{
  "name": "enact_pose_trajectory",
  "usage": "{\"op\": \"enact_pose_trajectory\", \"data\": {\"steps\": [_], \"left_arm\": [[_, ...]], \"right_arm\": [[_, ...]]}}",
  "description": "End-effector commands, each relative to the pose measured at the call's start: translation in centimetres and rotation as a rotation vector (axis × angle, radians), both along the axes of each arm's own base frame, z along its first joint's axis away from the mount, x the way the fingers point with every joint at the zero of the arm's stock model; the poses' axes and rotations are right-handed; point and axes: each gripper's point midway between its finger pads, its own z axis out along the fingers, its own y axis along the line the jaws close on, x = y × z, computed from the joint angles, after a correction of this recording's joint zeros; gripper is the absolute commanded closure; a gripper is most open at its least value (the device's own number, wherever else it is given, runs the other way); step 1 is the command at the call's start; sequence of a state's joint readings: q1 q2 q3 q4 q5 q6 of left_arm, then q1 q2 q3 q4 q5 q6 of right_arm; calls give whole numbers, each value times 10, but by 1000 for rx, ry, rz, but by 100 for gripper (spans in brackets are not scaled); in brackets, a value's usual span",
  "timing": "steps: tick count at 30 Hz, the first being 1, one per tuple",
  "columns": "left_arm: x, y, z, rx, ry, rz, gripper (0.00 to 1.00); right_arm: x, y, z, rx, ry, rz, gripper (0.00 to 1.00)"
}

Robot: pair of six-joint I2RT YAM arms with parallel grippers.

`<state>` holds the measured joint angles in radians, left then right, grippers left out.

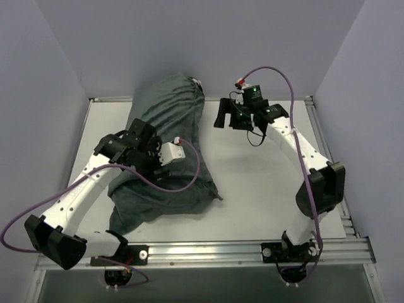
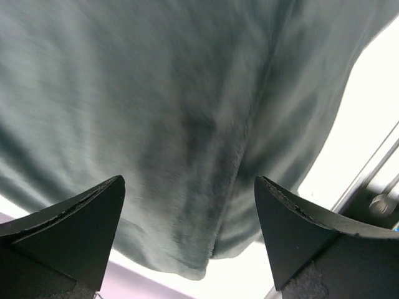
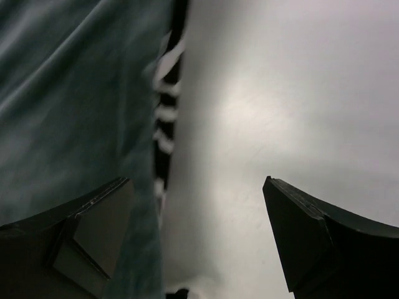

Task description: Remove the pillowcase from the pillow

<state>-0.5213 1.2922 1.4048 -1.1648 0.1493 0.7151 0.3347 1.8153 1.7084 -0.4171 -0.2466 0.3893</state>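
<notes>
A dark grey-green pillowcase (image 1: 167, 120) lies plump and diagonal on the left half of the white table (image 1: 265, 183), from the far wall to the near edge. The white pillow is hidden inside it. My left gripper (image 1: 117, 144) hovers over the case's left side, open and empty. The left wrist view shows folds of the case (image 2: 187, 93) between its spread fingers (image 2: 190, 212). My right gripper (image 1: 230, 117) is open and empty just right of the case's far end. Its wrist view (image 3: 196, 212) shows the case (image 3: 62, 93) with a black-and-white striped strip (image 3: 165, 106) along its edge.
Grey walls close in the table at the back and both sides. A metal rail (image 1: 208, 252) runs along the near edge, and also shows in the left wrist view (image 2: 368, 180). A small dark tab (image 1: 219, 197) sticks out at the case's near right corner.
</notes>
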Motion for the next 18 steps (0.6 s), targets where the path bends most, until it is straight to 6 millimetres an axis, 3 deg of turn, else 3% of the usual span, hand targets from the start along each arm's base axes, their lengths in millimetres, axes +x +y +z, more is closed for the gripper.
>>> {"op": "enact_pose_trajectory", "data": {"steps": [1, 3, 4, 5, 7, 8, 10, 11, 13, 18], "left_arm": [[-11, 21, -21, 199, 8, -77, 5], [-12, 25, -30, 239, 23, -84, 0], [-13, 26, -36, 251, 33, -85, 7], [-14, 27, -38, 256, 39, -85, 13], [-17, 24, -38, 241, 53, -94, 16], [-17, 24, -37, 239, 51, -91, 21], [-9, 24, -36, 237, 21, -58, 35], [-3, 23, -35, 237, 3, -31, 49], [0, 24, -35, 248, -3, -13, 57], [4, 27, -27, 235, -34, 22, 50]], "right_arm": [[-73, 34, 45, 40, -155, 178, 10], [-96, 45, 47, 86, -170, 188, 10], [-110, 43, 58, 118, -201, 189, 9], [-123, 42, 36, 112, -156, 194, 9], [-146, 51, 35, 138, -152, 219, 9], [-157, 50, 17, 125, -114, 225, 9], [-175, 60, 8, 129, -102, 255, 8], [-184, 59, -11, 109, -66, 266, 8], [-203, 75, -26, 117, -27, 328, 7], [-244, 100, -60, 120, 36, 462, 6]]}}
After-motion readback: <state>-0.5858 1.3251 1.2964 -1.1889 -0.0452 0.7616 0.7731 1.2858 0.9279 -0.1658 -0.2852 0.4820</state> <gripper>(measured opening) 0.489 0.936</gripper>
